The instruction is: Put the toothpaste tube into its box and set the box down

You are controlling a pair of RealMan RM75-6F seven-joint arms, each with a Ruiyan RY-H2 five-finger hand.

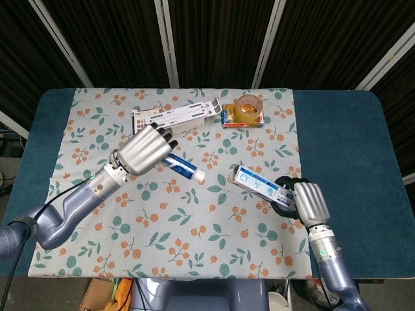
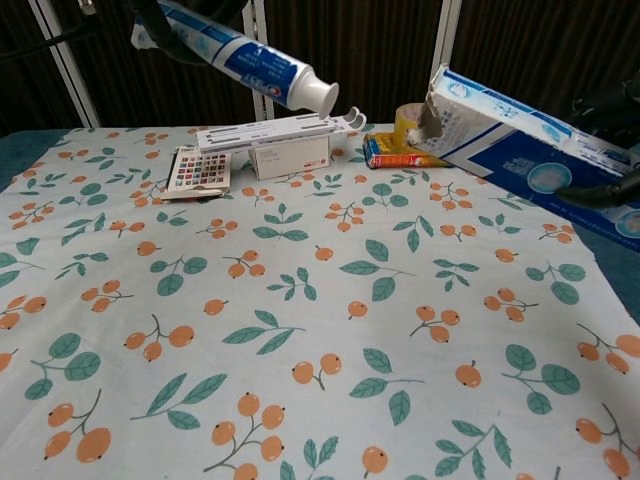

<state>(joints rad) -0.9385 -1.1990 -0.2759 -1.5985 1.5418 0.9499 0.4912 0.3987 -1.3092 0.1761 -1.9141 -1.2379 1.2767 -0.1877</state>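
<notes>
Left hand (image 1: pixel 146 149) up in the air, holding the toothpaste tube (image 1: pixel 181 166) over the flowery cloth (image 1: pixel 194 220), white cap tipped toward the box (image 1: pixel 260 186); right hand (image 1: pixel 307 202) holding that box off the table, open end facing the tube.
</notes>
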